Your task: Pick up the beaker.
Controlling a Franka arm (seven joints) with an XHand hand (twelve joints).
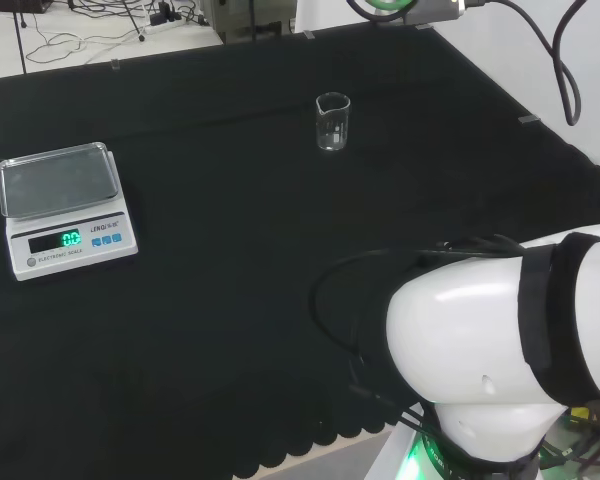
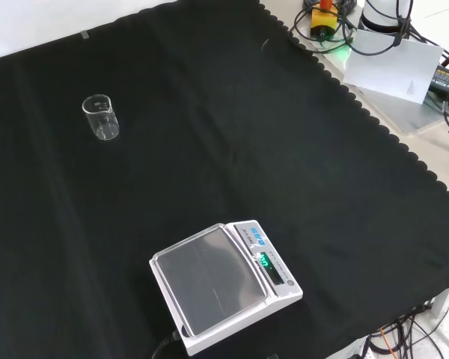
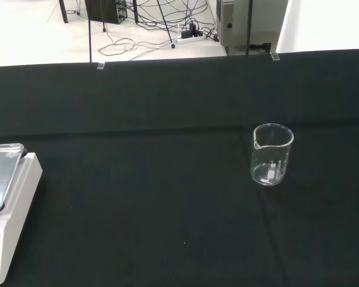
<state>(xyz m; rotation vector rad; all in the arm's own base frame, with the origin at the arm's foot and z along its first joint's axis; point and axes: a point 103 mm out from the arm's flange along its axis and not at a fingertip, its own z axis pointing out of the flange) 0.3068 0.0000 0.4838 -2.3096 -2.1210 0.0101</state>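
Hand's state, open or shut, I cannot tell from these views, so on to the bench. The beaker (image 1: 333, 122) stands upright on the black cloth (image 1: 230, 300), out on its own, nothing touching it. From the head view it sits toward the far side of the cloth, a little right of centre, beyond the big white arm link (image 1: 500, 350) that bulks in the near right corner. It is clear glass with a small pouring spout on the rim, and it looks empty. Over to the front view: the beaker (image 2: 102, 117) is up in the upper left of the cloth (image 2: 284, 149), upright again. A scale (image 2: 224, 284) sits low in that view, near the cloth's near edge, well apart from the beaker. The scale's metal pan is bare and its green display is lit. In the head view the scale (image 1: 65, 208) lies at the left. At the wrist view the beaker (image 3: 272, 154) stands upright on the cloth, with a corner of the scale (image 3: 6, 209) also showing, well apart from it.
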